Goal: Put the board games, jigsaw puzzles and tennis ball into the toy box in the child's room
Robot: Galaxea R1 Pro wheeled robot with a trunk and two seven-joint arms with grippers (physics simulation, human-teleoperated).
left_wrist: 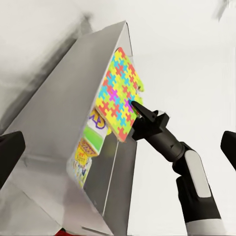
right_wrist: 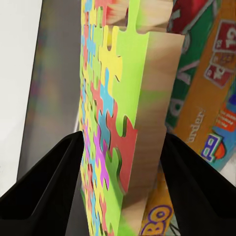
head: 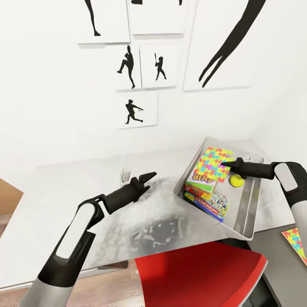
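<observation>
Head view: right claw [head: 224, 164] pinches a jigsaw puzzle [head: 213, 164] by its edge above the toy box [head: 247, 219]; left claw [head: 147, 178] hangs open, farther left.

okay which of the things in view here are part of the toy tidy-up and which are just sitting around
Part of the job: toy box; jigsaw puzzle held in the right gripper; second jigsaw puzzle on the dark desk; tennis ball; Skip-Bo box; Monopoly box.

Just lying about: red chair; baseball silhouette prints.

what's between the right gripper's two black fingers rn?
The edge of a thin multicolour jigsaw puzzle square, seen in the right wrist view. The right gripper holds it inside the light grey toy box.
</observation>
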